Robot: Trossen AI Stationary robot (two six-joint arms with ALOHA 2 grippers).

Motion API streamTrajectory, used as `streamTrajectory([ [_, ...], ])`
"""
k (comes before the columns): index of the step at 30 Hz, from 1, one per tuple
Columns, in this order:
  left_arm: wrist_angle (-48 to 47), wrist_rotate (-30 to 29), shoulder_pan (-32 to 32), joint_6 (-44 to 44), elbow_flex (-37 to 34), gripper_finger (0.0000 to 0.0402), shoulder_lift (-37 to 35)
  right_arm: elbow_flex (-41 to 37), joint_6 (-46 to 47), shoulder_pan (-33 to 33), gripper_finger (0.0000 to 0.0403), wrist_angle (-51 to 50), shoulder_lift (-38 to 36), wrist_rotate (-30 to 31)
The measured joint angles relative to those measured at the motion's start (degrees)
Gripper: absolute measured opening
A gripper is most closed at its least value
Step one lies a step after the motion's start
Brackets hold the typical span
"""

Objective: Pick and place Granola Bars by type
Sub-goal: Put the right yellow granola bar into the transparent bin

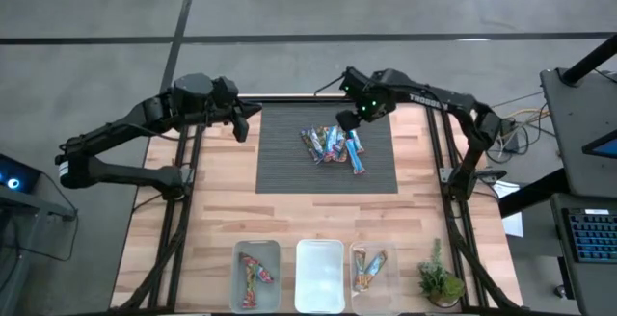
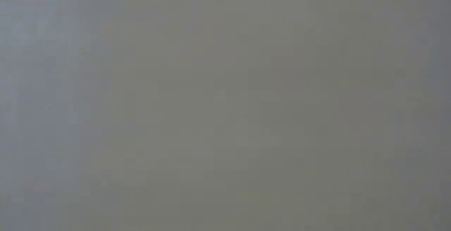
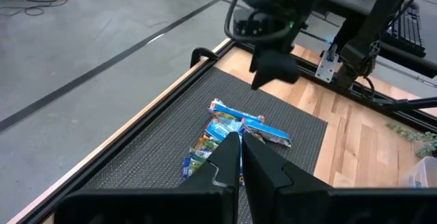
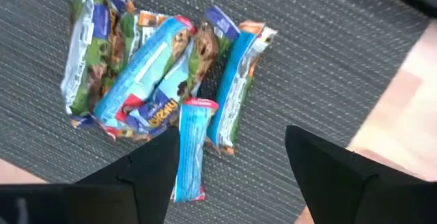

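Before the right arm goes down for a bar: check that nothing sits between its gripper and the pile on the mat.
Nothing visible stands in the way. The right gripper hangs open directly over the Granola Bars on the dark mat, with only open air between. The left gripper waits shut at the mat's far-left edge, clear of the pile.

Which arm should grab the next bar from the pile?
Right. The right gripper, fingers open, hovers at the pile of granola bars on the mat. The left gripper, fingers shut, sits at the mat's far left corner.
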Motion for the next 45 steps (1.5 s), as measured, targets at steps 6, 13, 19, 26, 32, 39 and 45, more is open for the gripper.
streamTrajectory([
  [6, 0.00, 0.00, 0.00, -0.44, 0.00, 0.0000, 0.00, -4.86, 4.80, 0.76, 0.0249, 5.69, 0.00, 0.07],
  [13, 0.00, -0.09, 0.00, -0.44, 0.00, 0.0000, 0.00, -10.17, 9.48, 0.74, 0.0249, 12.67, 0.00, 0.19],
  [19, 0.00, -0.14, 0.00, -0.42, 0.00, 0.0000, 0.01, -14.55, 12.67, 0.76, 0.0249, 17.60, 0.00, 1.36],
  [26, -0.02, -0.18, 0.00, -0.70, 0.00, 0.0000, 0.81, -18.62, 15.08, 0.87, 0.0249, 22.22, 0.00, 2.99],
  [32, 0.00, -0.18, 0.00, -0.72, 0.00, 0.0000, 2.11, -20.64, 15.67, 0.93, 0.0249, 24.72, 0.00, 5.77],
  [39, 0.02, -0.18, 0.00, -1.36, 0.00, 0.0000, 2.97, -22.91, 15.63, 1.06, 0.0249, 28.84, 0.67, 4.88],
  [45, 0.03, -0.18, 0.00, -1.36, 0.00, 0.0000, 2.95, -23.88, 15.85, 1.22, 0.0249, 31.33, 1.86, 6.04],
])
